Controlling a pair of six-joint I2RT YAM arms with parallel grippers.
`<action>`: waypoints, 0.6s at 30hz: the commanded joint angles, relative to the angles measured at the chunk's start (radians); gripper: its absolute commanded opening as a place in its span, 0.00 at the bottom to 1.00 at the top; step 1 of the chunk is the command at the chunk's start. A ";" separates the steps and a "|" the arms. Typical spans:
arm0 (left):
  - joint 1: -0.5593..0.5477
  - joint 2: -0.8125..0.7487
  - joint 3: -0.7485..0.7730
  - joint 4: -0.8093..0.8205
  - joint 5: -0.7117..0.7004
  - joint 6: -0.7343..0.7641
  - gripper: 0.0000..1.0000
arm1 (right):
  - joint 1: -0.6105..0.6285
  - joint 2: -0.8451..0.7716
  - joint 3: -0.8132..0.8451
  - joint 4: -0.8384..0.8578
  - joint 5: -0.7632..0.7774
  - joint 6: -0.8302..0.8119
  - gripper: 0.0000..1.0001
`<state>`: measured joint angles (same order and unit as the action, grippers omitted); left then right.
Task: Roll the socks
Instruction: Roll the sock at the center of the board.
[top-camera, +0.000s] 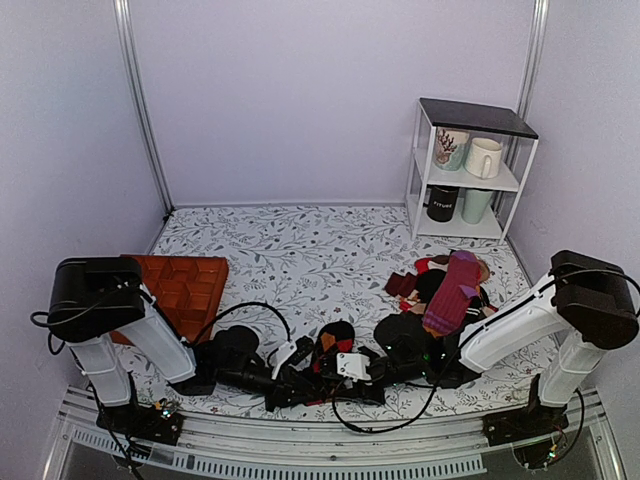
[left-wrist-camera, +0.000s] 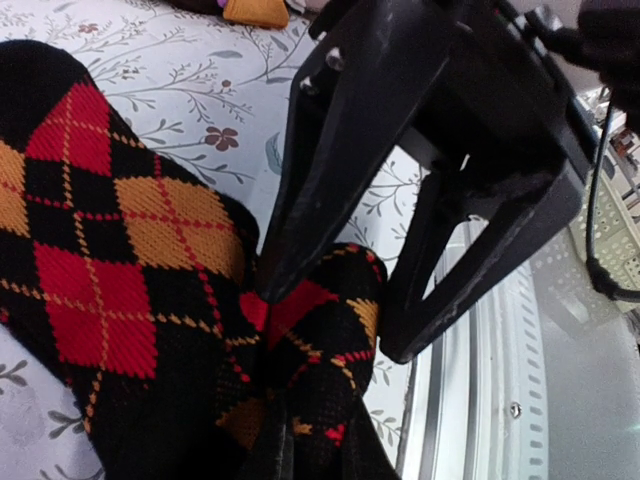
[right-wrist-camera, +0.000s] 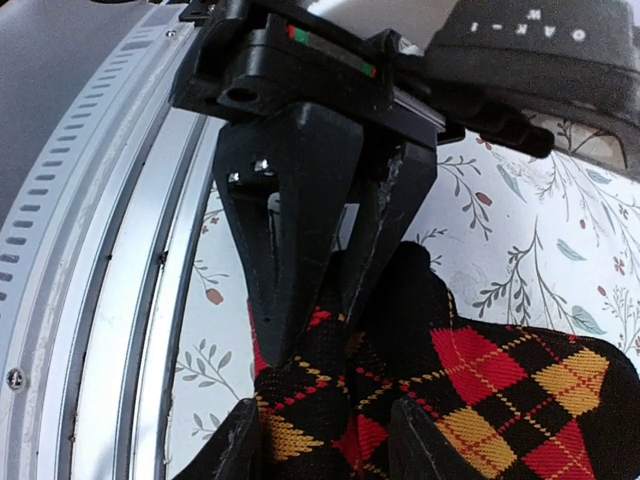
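Observation:
The socks (left-wrist-camera: 120, 260) are black knit with red and orange diamonds and lie near the table's front edge (top-camera: 335, 340). In the left wrist view, my left gripper (left-wrist-camera: 312, 445) is shut on a bunched fold of the socks at the bottom of the frame. My right gripper (right-wrist-camera: 328, 440) faces it with its jaws apart, one finger (right-wrist-camera: 235, 445) on each side of the same fold. From the left wrist camera, the right gripper (left-wrist-camera: 335, 320) straddles the fold, one fingertip (left-wrist-camera: 275, 285) touching the knit. In the right wrist view, the left gripper (right-wrist-camera: 322, 300) pinches the socks.
A pile of other socks, with a purple one (top-camera: 455, 290) on top, lies at the right. An orange-brown tray (top-camera: 185, 285) sits at the left. A white shelf with mugs (top-camera: 470, 170) stands at the back right. The metal rail (right-wrist-camera: 110, 300) runs close beside both grippers.

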<state>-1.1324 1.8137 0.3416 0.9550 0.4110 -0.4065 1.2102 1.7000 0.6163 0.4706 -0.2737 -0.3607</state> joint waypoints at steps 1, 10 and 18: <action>0.000 0.073 -0.060 -0.304 0.026 -0.018 0.00 | 0.013 0.033 0.012 -0.032 0.019 0.004 0.45; 0.009 0.066 -0.054 -0.306 0.021 -0.010 0.00 | 0.025 0.104 0.051 -0.139 0.027 0.070 0.30; 0.015 -0.088 -0.041 -0.326 -0.065 0.078 0.14 | 0.012 0.088 0.072 -0.223 -0.013 0.183 0.04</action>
<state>-1.1183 1.7699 0.3382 0.8997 0.4065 -0.3981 1.2259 1.7596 0.6743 0.3801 -0.2638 -0.2626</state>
